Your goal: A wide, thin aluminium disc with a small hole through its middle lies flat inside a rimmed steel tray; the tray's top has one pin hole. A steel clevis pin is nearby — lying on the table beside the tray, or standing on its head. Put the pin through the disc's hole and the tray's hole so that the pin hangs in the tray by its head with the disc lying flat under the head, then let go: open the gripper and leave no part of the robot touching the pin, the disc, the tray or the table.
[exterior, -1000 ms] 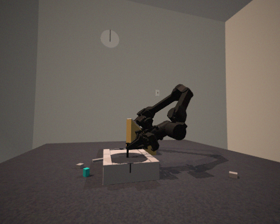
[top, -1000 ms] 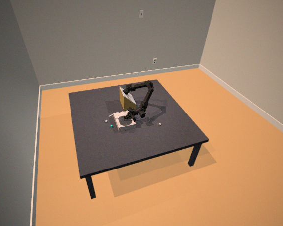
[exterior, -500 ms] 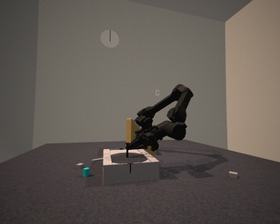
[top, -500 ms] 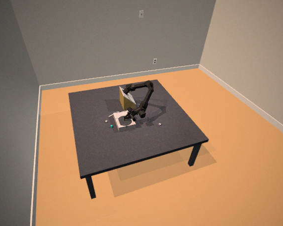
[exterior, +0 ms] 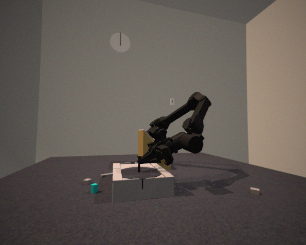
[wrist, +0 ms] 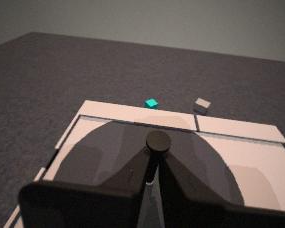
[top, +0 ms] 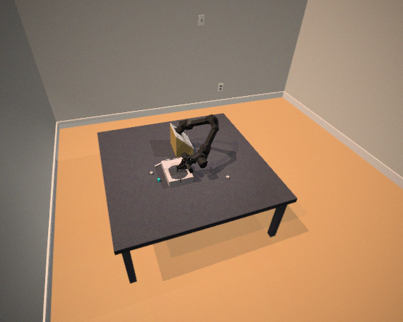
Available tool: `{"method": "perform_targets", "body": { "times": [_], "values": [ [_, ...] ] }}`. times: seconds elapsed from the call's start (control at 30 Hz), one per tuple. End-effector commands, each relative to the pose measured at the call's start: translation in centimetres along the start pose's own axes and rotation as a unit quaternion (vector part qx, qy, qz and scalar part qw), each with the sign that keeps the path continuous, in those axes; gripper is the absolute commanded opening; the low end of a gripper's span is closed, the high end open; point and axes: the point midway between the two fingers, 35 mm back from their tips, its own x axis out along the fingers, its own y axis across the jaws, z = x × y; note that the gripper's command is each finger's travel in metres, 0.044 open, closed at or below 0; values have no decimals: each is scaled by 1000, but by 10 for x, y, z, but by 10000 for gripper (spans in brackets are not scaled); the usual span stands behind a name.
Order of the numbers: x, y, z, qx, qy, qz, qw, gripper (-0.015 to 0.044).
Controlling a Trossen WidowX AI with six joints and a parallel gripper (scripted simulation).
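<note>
Lower the clevis pin (top: 177, 169) (exterior: 139, 167) (wrist: 158, 143), upright over the middle of the disc (top: 174, 175) (exterior: 126, 174) (wrist: 97, 150) in the near part of the tray (top: 180, 182) (exterior: 143, 189) (wrist: 230, 128), slowly and plumb, easing sideways if it catches (whether its tip has entered the hole, I cannot tell). Around it, the pincer (top: 179, 168) (exterior: 139, 161) (wrist: 154, 152) is nearly closed, clamped on the shank below the head.

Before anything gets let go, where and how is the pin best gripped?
Probably by the shank just under its head, fingers from the sides, as the gripper holds it now. The pin is upright, head up; the wider head sits above the fingertips and should resist slipping down, leaving the lower shank free for the hole.
</note>
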Motion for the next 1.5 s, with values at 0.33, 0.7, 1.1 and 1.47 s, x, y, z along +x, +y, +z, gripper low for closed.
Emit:
{"method": "perform_targets", "body": {
  "times": [0.33,0.7,1.1,1.47],
  "values": [
    [0,0,-1,0,2,0,1000,0],
    [0,1,0,-10,5,-4,1000,0],
    [-2,0,-2,-7,-5,-3,1000,0],
    [-1,-1,-2,1,-8,0,1000,0]
  ]
}}
